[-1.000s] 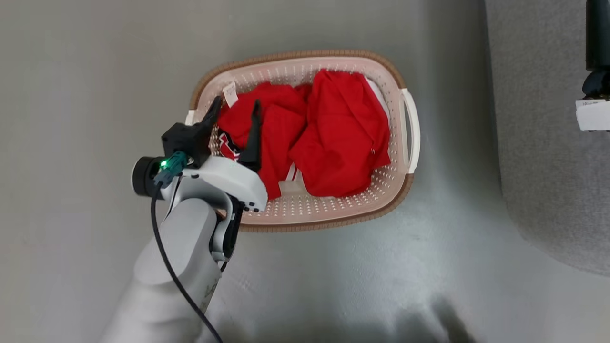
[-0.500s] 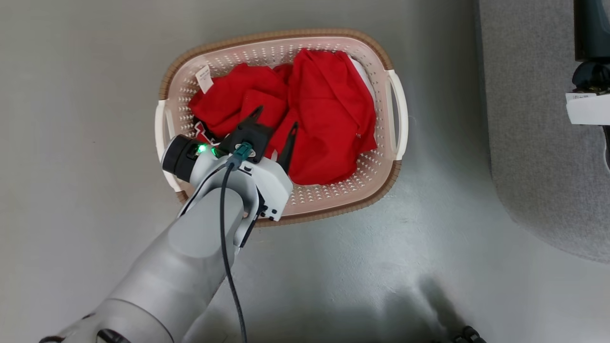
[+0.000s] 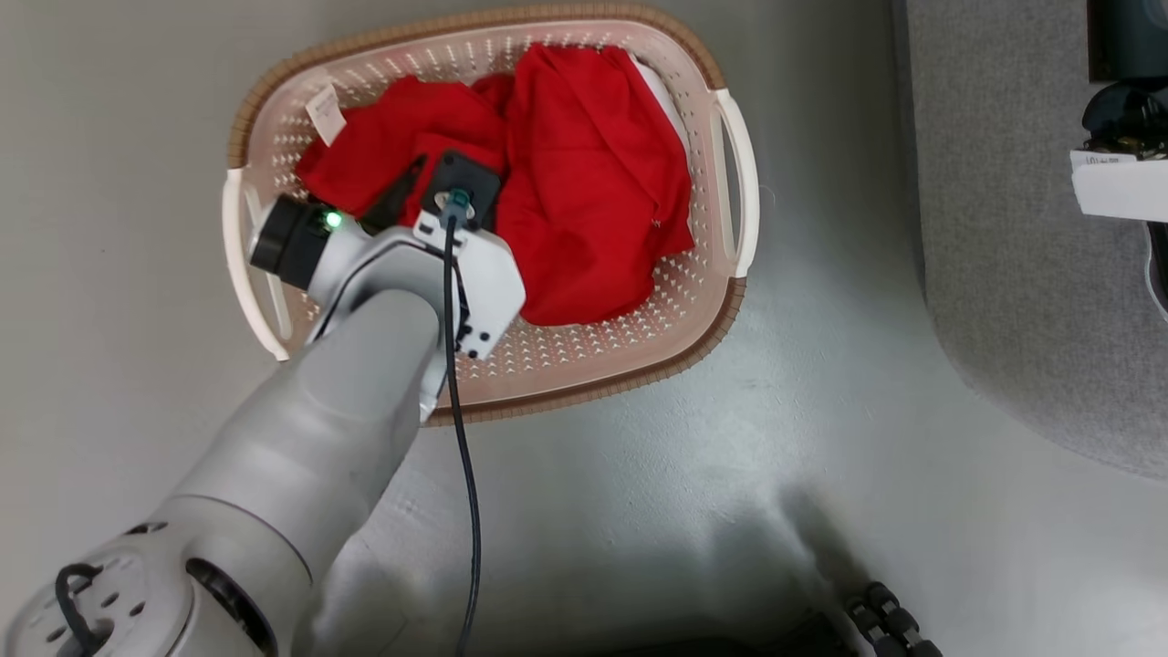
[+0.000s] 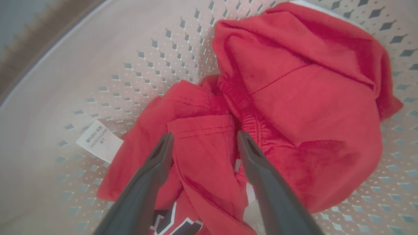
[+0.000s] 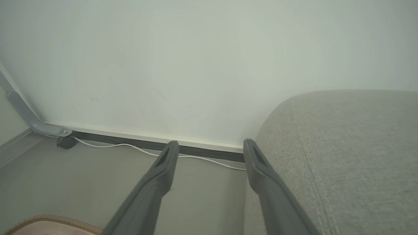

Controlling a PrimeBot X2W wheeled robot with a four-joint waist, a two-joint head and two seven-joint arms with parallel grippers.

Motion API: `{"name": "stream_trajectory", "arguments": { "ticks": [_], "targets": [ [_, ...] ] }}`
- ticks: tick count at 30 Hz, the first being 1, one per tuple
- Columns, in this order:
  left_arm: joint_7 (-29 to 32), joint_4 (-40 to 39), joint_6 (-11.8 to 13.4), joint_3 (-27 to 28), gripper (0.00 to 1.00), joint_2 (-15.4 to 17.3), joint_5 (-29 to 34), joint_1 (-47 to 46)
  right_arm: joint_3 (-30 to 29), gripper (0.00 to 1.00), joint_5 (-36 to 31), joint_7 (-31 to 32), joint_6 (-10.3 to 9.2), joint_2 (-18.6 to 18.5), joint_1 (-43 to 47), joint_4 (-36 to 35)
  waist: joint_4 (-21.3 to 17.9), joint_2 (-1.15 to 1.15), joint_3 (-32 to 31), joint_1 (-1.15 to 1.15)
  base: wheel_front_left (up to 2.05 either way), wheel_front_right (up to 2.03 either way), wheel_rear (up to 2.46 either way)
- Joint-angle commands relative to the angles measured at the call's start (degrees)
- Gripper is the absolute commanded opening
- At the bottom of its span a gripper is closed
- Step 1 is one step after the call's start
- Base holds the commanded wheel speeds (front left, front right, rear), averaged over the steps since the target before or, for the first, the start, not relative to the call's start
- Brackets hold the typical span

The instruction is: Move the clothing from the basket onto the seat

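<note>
The basket point(image 3: 584, 388), cream perforated plastic with a brown rim, stands on the grey floor. In it lies the clothing point(image 3: 593, 192), two crumpled bright red garments side by side. My left gripper point(image 3: 433, 178) reaches down into the basket over the left garment, its fingers partly hidden under the wrist. In the left wrist view the left gripper point(image 4: 205, 135) is open, with a hemmed fold of the left garment point(image 4: 202, 153) between its fingers; the other garment point(image 4: 303, 98) bulges to the right. The right gripper point(image 5: 210, 143) hangs open in the air beside the grey seat point(image 5: 352, 147), holding nothing.
The seat point(image 3: 1022, 274) runs along the right of the head view, with a dark and white object point(image 3: 1118, 187) over it. A white label point(image 4: 96, 141) sticks out from the left garment. A white cable point(image 5: 130, 147) runs along the wall's base. The basket's rim point(image 5: 49, 219) shows at the lower left.
The head camera has shifted, so the whole scene slid. My left gripper has gone further over the rim and down onto the left garment. Both grippers stay open.
</note>
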Motion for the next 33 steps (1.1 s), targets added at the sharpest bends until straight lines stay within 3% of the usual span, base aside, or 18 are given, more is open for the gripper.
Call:
{"name": "stream_trajectory", "arguments": {
  "ticks": [1,8,19,23,25,33],
  "targets": [
    [0.8,0.4,1.0,-0.1,1.00,0.5,-0.9,-1.0,0.6,1.00,0.2,-0.6,0.24,-0.3,1.2,-1.9,-0.4,0.00,0.9,0.00,0.00,0.00,0.00],
    [5.3,2.9,2.8,-3.3,1.00,0.5,-2.2,-3.7,0.9,1.00,0.1,-0.6,0.24,0.2,0.2,-3.9,-1.3,0.00,3.0,0.00,0.00,0.00,0.00],
    [12.3,6.6,2.5,-6.7,1.00,0.5,-1.7,-6.3,0.8,1.00,0.3,-0.6,0.24,0.8,-0.4,-5.9,-3.0,0.00,5.0,0.00,0.00,0.00,0.00],
    [12.1,7.8,1.6,-7.0,1.00,0.5,-1.5,-6.5,0.3,1.00,0.3,-0.6,0.24,0.9,-0.1,-6.1,-3.1,0.00,5.2,0.00,0.00,0.00,0.00],
    [11.1,8.0,0.7,-7.2,0.00,0.5,-1.3,-6.7,0.1,1.00,0.2,-0.6,0.24,0.8,0.0,-6.0,-3.1,0.00,5.4,0.00,0.00,0.00,0.00],
    [5.5,8.2,-1.5,-6.5,0.00,0.5,-3.2,-5.8,0.1,1.00,0.3,-0.6,0.24,1.6,-0.2,-4.9,-2.7,0.00,4.1,0.00,0.00,0.00,0.00]
  ]
}}
